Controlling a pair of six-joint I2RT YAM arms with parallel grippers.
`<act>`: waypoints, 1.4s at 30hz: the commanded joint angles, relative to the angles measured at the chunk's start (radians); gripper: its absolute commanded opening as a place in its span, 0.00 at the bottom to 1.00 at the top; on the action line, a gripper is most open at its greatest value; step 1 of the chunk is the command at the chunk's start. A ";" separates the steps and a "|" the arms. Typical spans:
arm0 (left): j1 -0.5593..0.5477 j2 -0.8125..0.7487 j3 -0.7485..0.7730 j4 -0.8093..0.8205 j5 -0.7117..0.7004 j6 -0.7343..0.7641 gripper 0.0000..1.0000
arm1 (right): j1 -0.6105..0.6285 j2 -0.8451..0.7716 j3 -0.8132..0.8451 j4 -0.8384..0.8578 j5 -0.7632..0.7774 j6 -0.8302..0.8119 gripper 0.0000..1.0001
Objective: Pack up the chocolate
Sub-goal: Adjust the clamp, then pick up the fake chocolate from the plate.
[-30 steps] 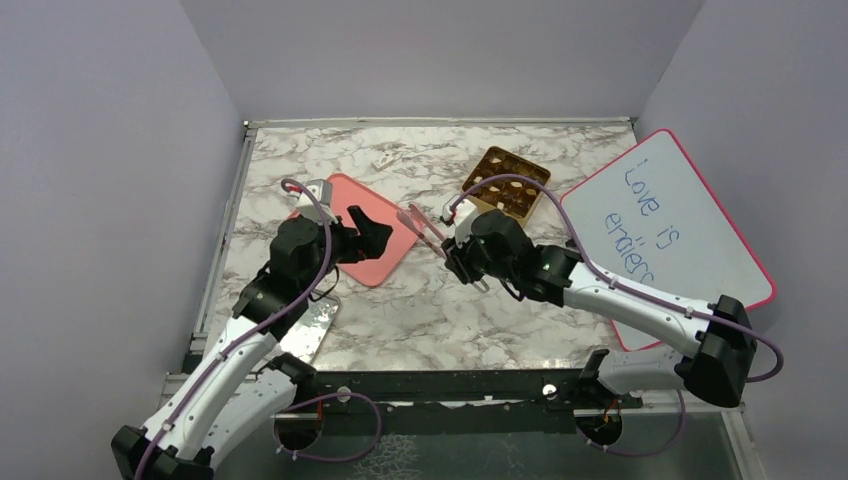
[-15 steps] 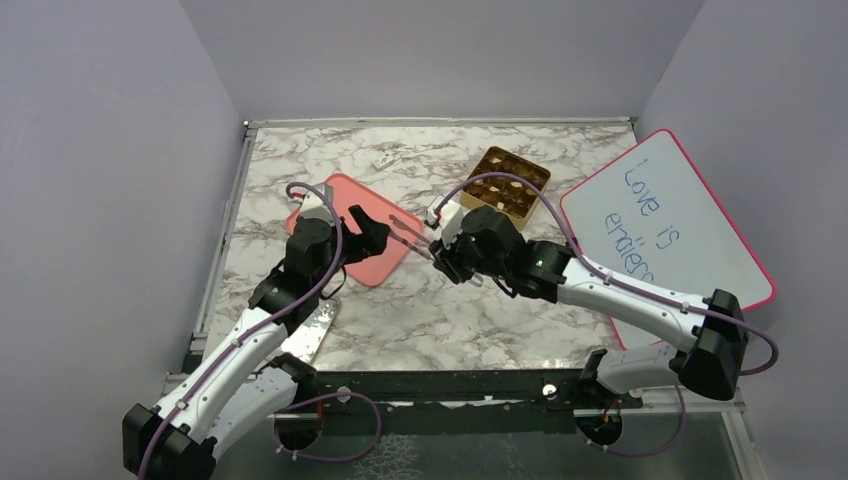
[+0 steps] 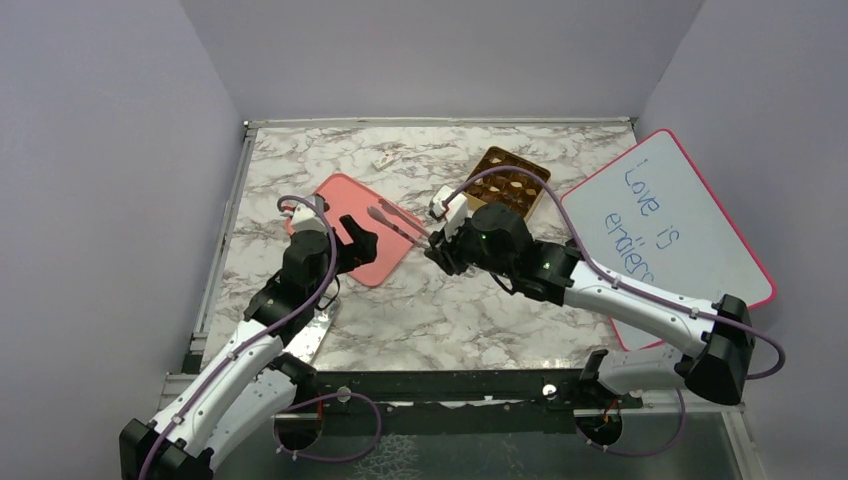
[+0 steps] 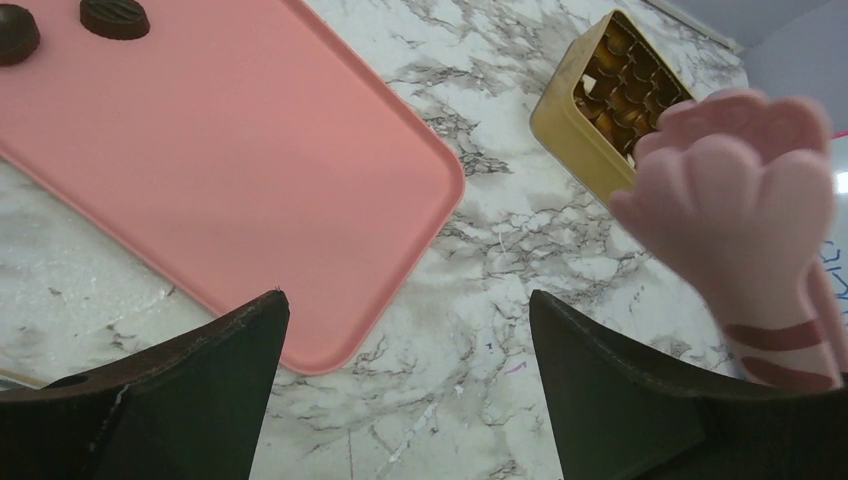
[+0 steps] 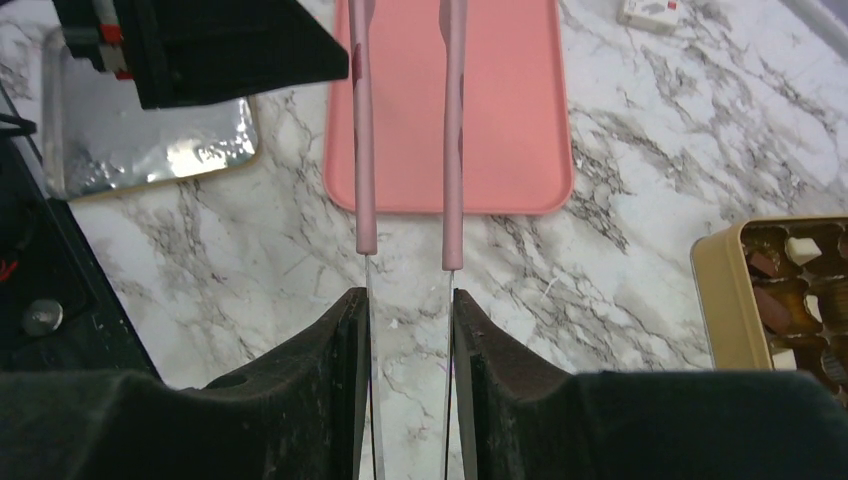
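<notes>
Two dark chocolate [image 4: 115, 17] pieces lie on the pink tray [image 4: 230, 150] at its far corner in the left wrist view. More pieces, brown and cream, sit in the gold gridded box [image 5: 775, 290] [image 3: 505, 183]. My right gripper [image 5: 408, 295] [image 3: 440, 250] is shut on the pink tweezers [image 5: 405, 130] [image 3: 398, 220], whose arms reach out over the tray's near edge with nothing between them. The tweezers' paw-shaped tip [image 4: 740, 190] shows in the left wrist view. My left gripper [image 4: 405, 310] [image 3: 358, 243] stands open and empty above the tray's corner.
A whiteboard [image 3: 665, 225] with a pink rim and blue writing lies at the right. A foil sheet [image 3: 315, 330] [image 5: 150, 140] lies near the left arm's base. A small white item [image 3: 383, 160] rests at the back of the marble table.
My right gripper has carried the tweezers left and farther back, over the pink tray. My left gripper has drawn back a little toward the near edge, still open.
</notes>
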 commanded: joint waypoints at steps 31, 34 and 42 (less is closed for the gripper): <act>0.018 -0.099 0.174 -0.140 -0.119 0.128 0.93 | 0.044 0.237 0.169 0.124 -0.080 0.016 0.38; 0.018 -0.191 0.187 -0.134 -0.121 0.154 0.93 | 0.044 0.314 0.217 0.117 -0.065 0.019 0.38; 0.018 -0.433 0.131 -0.136 -0.144 0.226 0.99 | 0.044 0.567 0.421 0.093 0.000 0.007 0.40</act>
